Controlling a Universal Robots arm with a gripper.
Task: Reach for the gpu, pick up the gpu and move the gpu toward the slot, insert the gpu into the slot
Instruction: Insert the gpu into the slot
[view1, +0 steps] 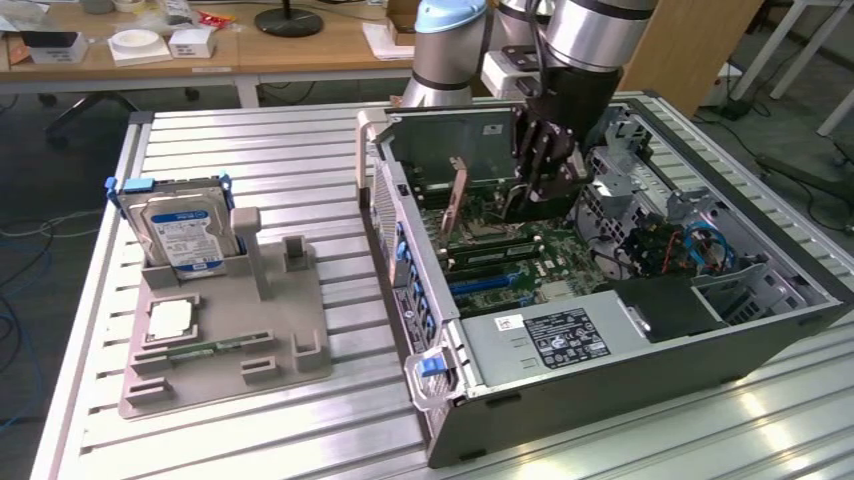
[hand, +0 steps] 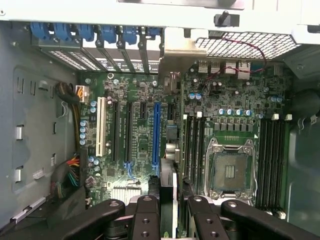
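GPU (view1: 458, 195) card is standing on edge inside the open computer case (view1: 747, 330), because the gripper (view1: 541, 190) is clamping it between its fingers (hand: 150, 215) with the metal bracket (hand: 175, 50) facing the rear wall of the case, so the card's lower edge is pointing down at the motherboard (hand: 140, 135). Seen from the wrist, the card is running straight out from between the fingers, hanging just beside the blue slot (hand: 156, 135) and roughly parallel to it, not yet seated.

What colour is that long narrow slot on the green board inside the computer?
Blue. The slot shows best in the wrist view, standing out against the black strips beside it.
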